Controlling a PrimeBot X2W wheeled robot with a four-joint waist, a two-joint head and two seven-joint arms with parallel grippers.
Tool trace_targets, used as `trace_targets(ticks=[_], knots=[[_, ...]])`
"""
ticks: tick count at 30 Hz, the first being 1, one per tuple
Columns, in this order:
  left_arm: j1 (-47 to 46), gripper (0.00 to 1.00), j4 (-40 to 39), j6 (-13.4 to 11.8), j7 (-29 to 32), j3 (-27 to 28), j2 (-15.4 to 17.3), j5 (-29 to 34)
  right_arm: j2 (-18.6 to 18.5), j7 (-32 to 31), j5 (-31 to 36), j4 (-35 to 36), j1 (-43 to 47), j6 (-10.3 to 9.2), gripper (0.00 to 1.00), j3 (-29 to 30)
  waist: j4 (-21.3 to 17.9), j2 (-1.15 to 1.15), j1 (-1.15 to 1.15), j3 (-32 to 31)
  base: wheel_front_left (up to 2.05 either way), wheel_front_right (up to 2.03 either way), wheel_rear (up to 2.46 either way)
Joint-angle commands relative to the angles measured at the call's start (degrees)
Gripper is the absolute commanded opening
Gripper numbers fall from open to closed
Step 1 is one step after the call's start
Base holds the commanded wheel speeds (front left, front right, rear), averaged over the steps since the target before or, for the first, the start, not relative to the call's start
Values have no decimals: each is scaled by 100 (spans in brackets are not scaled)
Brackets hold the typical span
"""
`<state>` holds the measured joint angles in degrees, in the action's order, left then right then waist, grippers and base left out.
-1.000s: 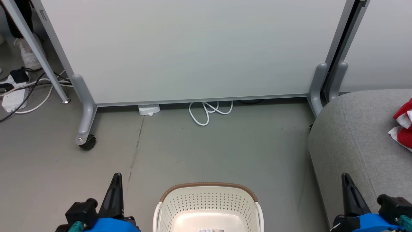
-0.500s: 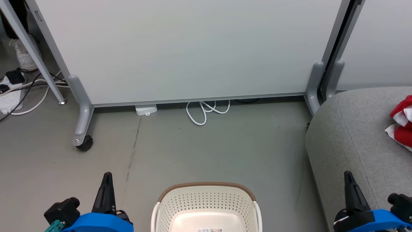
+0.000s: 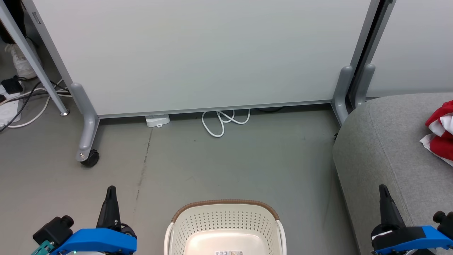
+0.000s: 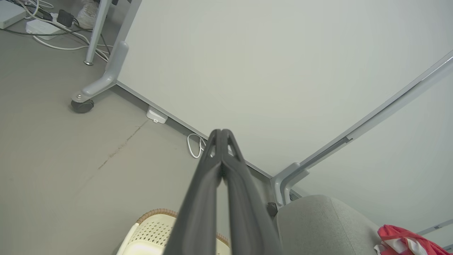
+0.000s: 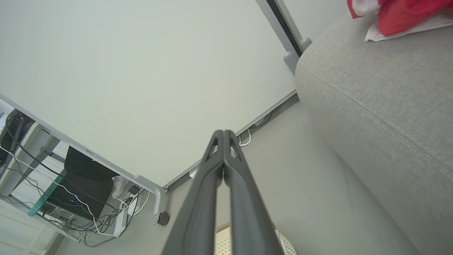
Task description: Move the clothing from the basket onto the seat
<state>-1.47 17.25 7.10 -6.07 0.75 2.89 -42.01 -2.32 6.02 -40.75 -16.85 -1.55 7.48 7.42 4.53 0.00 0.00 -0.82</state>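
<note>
The grey floor carries the basket, a white cable and the seat; red clothing lies on the seat.

Brightness: you are getting soft, even, bright light in every view.
Shadows: faint ones are lying on the floor under the panel and along the seat.
Distortion: the wrist views are bending the panel's frame toward the edges.
Focus: the left tool and right tool are softening near the lens.

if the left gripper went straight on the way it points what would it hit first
Likely the white partition panel, near its bottom edge; nothing stands before the left gripper on that line, though depth is unclear.
</note>
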Motion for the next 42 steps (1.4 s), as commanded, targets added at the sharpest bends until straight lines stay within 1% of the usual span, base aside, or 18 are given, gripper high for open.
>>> trace_targets(ticks=[1, 25, 42], knots=[[-200, 0, -104, 20, 55, 40, 3, -250, -40, -56, -262, 108, -173, 1, 0, -9, -10, 0, 0, 2, 0, 0, 0], [-320, 0, -188, 33, 472, 229, 2, -1888, -53, -468, -1939, 176, -289, 2, 0, -36, -125, 0, 0, 28, 0, 0, 0], [-380, 0, -235, 43, 729, 353, 1, -2886, -61, -724, -2963, 218, -362, 2, 0, -54, -211, 0, 0, 47, 0, 0, 0]])
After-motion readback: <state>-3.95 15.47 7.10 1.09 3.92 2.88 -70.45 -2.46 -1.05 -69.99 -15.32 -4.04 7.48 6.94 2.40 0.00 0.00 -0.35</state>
